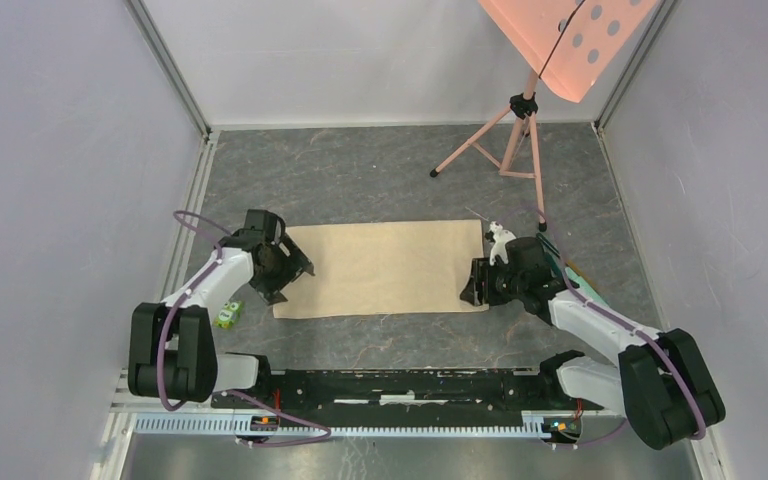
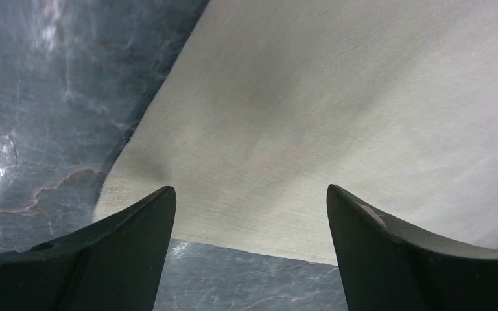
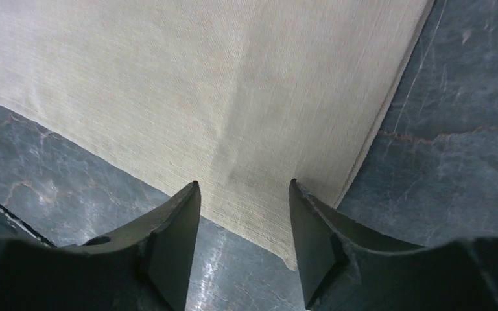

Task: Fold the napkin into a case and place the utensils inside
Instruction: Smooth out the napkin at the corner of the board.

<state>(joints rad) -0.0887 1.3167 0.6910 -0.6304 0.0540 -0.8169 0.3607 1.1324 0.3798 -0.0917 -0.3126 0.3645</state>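
Under your left hand sits the left near corner of the napkin, which lies flat on the desk as a wide rectangle. Jaws spread wide, gripping nothing. Right hand hovers over the right near corner, jaws partly apart, also empty. Matched corner stations, likely so the next fold goes evenly. Utensils: can't spot them anywhere.
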